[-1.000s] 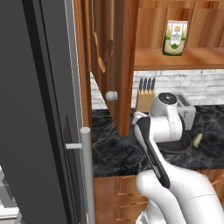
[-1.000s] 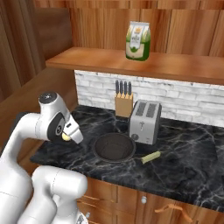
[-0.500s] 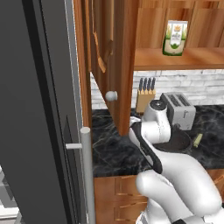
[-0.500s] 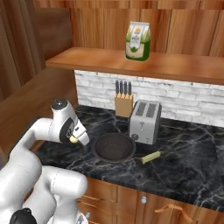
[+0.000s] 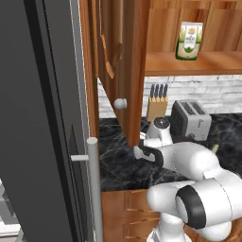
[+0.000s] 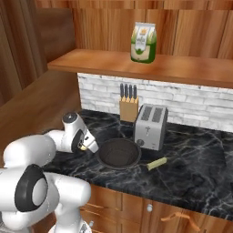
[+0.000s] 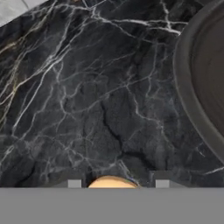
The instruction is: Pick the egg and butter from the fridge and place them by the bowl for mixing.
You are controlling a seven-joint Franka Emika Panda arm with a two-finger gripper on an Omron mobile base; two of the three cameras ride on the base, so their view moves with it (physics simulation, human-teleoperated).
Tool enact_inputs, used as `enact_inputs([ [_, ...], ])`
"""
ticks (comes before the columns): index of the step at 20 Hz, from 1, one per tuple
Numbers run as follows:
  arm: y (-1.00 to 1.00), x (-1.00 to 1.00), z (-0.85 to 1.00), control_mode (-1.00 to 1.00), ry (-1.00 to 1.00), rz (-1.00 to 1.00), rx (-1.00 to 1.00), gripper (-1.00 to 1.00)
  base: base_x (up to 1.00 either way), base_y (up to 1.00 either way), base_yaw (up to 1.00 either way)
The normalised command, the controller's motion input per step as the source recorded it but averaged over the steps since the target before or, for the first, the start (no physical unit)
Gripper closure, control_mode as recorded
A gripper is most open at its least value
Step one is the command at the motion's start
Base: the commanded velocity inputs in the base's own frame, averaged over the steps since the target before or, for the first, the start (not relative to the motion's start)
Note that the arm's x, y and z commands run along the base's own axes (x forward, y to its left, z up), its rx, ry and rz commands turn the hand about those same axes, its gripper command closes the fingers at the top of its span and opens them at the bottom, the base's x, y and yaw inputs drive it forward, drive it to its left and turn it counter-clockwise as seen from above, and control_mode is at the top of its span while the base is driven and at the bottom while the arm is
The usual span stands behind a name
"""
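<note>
A: Nearest, two-finger gripper (image 7: pixel 113 183) partly closed around small smooth yellow-orange egg (image 7: pixel 113 182), poised above black white-veined marble counter (image 7: pixel 87 96).

B: Beyond, to one side: thick rim of round dark grey-black bowl (image 7: pixel 186 83), near but apart from egg. In right base view, same bowl (image 6: pixel 119 152) just right of gripper (image 6: pixel 84 146).

A: Farther back: silver toaster (image 6: pixel 151 126), wooden knife block (image 6: pixel 128 107).

B: Likely risk: early release above hard marble, hence rolling toward counter edge or cracking; lateral drift, hence contact with bowl rim.
</note>
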Motion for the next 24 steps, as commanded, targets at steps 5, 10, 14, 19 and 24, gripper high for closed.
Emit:
enact_inputs([
  [5,0.00,0.30,-0.21,-1.00,0.00,0.00,-0.01,-1.00,0.00,0.00,0.00],
  [10,0.00,0.00,0.09,-1.00,0.00,0.00,0.01,-1.00,0.00,0.00,0.00],
  [14,-0.07,-0.35,0.68,-1.00,0.00,0.00,0.02,-1.00,0.00,0.00,0.00],
  [19,-0.49,-1.00,1.00,-1.00,-0.02,0.04,0.03,-1.00,0.00,0.00,0.00],
  [24,-0.42,-1.00,0.99,-1.00,-0.01,0.02,0.03,-1.00,0.00,0.00,0.00],
])
